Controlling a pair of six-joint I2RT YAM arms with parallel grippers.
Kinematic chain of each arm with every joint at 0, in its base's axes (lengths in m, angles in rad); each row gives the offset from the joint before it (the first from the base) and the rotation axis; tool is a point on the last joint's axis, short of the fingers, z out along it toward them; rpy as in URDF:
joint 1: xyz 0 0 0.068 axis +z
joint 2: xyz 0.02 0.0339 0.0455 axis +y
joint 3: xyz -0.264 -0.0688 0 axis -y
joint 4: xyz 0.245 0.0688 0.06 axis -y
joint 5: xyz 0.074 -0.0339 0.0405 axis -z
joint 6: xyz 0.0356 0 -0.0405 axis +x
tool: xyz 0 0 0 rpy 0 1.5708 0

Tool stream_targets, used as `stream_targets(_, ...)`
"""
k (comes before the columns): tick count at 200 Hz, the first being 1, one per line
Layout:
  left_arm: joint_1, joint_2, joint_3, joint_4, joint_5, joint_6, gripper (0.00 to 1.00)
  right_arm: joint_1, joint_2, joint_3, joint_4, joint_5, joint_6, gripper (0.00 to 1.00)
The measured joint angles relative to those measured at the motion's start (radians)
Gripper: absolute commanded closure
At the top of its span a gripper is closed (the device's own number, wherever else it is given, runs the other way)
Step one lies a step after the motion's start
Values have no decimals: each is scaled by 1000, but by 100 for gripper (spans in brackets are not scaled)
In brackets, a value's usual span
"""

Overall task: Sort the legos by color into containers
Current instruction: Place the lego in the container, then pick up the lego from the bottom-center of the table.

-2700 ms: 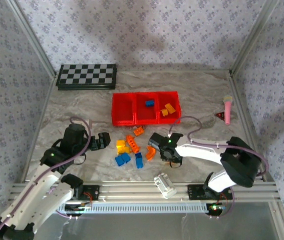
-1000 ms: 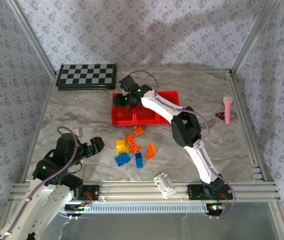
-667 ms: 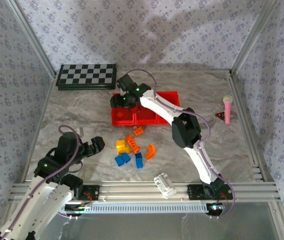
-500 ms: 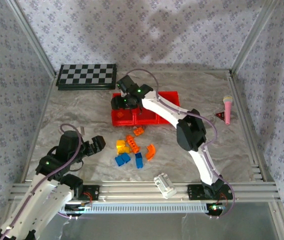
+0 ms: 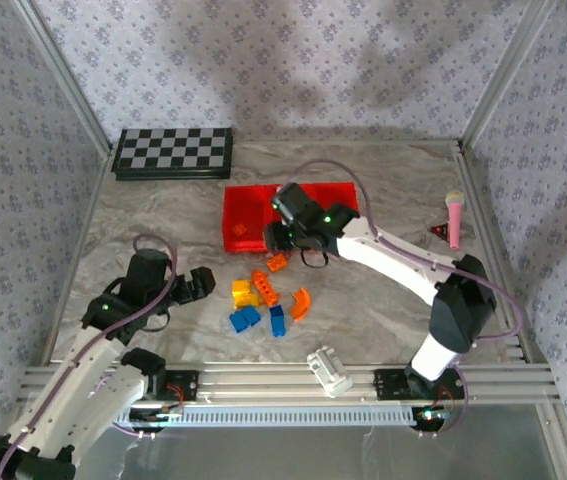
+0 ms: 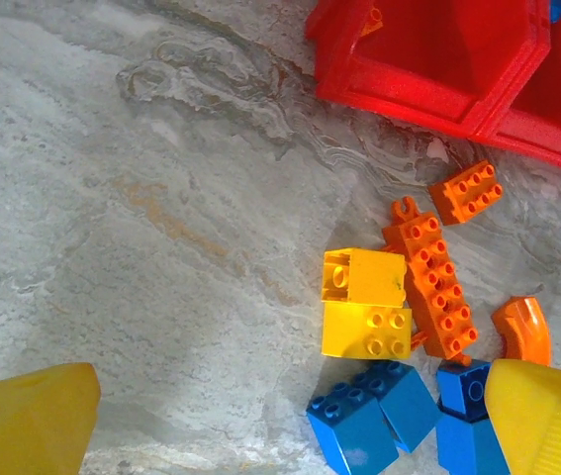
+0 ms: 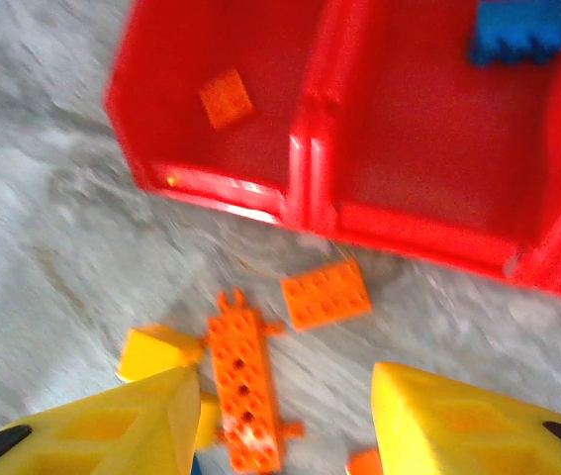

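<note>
Loose legos lie in a cluster near the middle of the tabletop. They are glossy studded plastic bricks in three colours. Two yellow bricks touch side by side, and a long orange brick rests against their 3 o'clock side. A short orange brick lies just apart at its 1 o'clock, and a curved orange piece lies at its 4 o'clock. Several blue bricks are packed together at the cluster's 6 o'clock edge. The containers, three bright red open bins joined in a row, sit just at 12 o'clock of the cluster. The left bin holds a small orange piece and the middle one a blue brick. The right pincer hangs near the bins' 6 o'clock rim, its yellow fingers apart with nothing between them. The left pincer hovers at 9 o'clock of the cluster, spread wide and empty. A checkerboard lies at 11 o'clock of the bins and a pink microphone toy at their 3 o'clock. A white ribbed cylinder lies at 5 o'clock of the cluster.
</note>
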Motion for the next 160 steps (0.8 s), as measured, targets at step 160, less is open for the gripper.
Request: stream_targets(160,8,15,8,24,36,30,0,68,-29,-361,-23,43,122,66)
